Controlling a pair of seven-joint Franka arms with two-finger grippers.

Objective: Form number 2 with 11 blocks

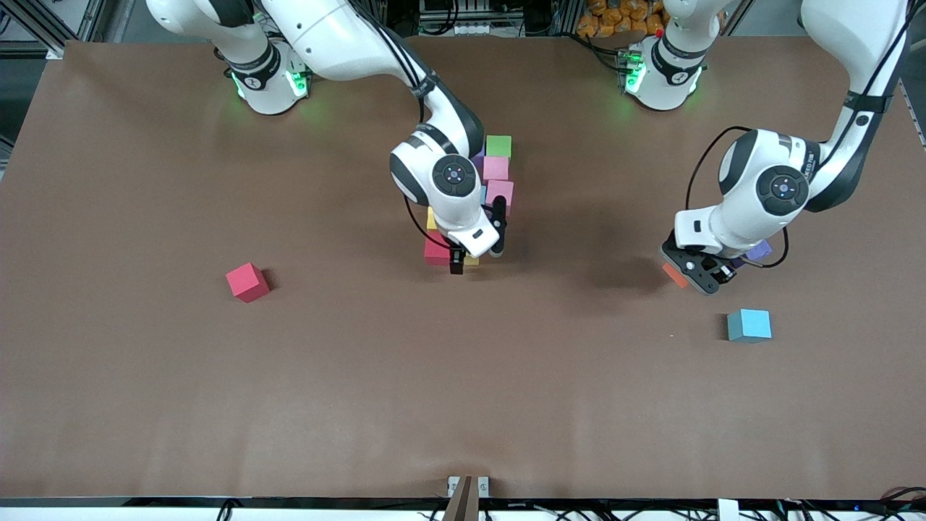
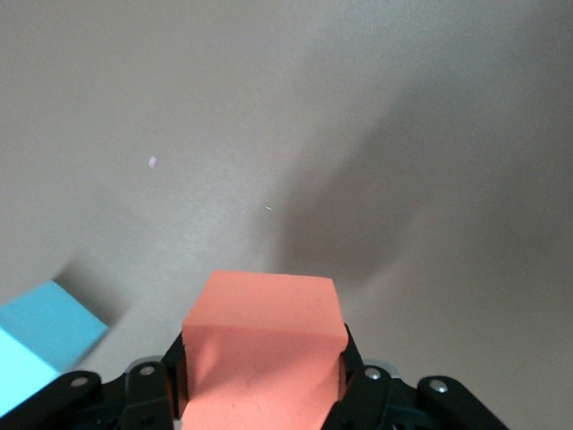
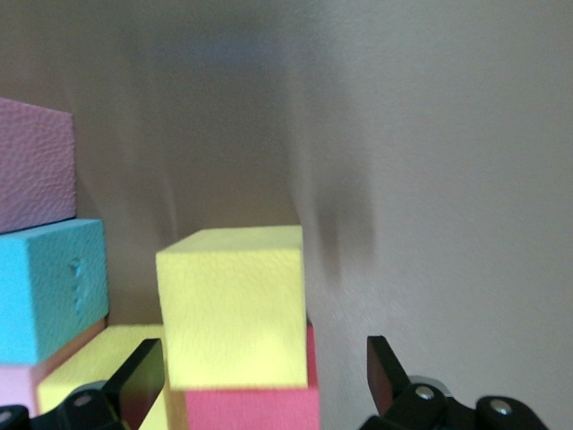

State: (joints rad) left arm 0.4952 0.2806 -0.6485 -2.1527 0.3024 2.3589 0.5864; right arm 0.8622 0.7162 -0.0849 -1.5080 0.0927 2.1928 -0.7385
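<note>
— Brown table (image 1: 145, 398), two arms. What lies toward the right arm's end?

— One red block (image 1: 247, 281), alone, well apart from everything else.

— And at the middle?

— The number 2 (image 1: 499, 181) in its partial state, a flat cluster of cubes touching one another. A green block (image 1: 498, 145) lies farthest from the front camera, then a pink block (image 1: 495, 168), then a second pink block (image 1: 500, 194). The right arm's wrist covers the rest from above; slivers of purple, light blue, yellow and red show at its edges.

— Where is the right gripper (image 1: 477, 255)?

— Over the cluster's near end. In the right wrist view its jaws stand apart, empty, with a yellow block (image 3: 233, 305) between the fingers (image 3: 134, 376). That cube touches a red cube (image 3: 260, 408); a light blue cube (image 3: 49, 287) and a purple cube (image 3: 31, 166) sit beside it.

— Toward the left arm's end?

— The left gripper (image 1: 684, 273) is clamped on an orange block (image 1: 674, 275), over bare table. The left wrist view shows that block (image 2: 264, 349) squeezed between both pads (image 2: 351, 369).

— Anything near it?

— A purple block (image 1: 759, 250) peeks out under the left wrist, and a light blue block (image 1: 749, 325) rests on the table nearer the front camera.
</note>
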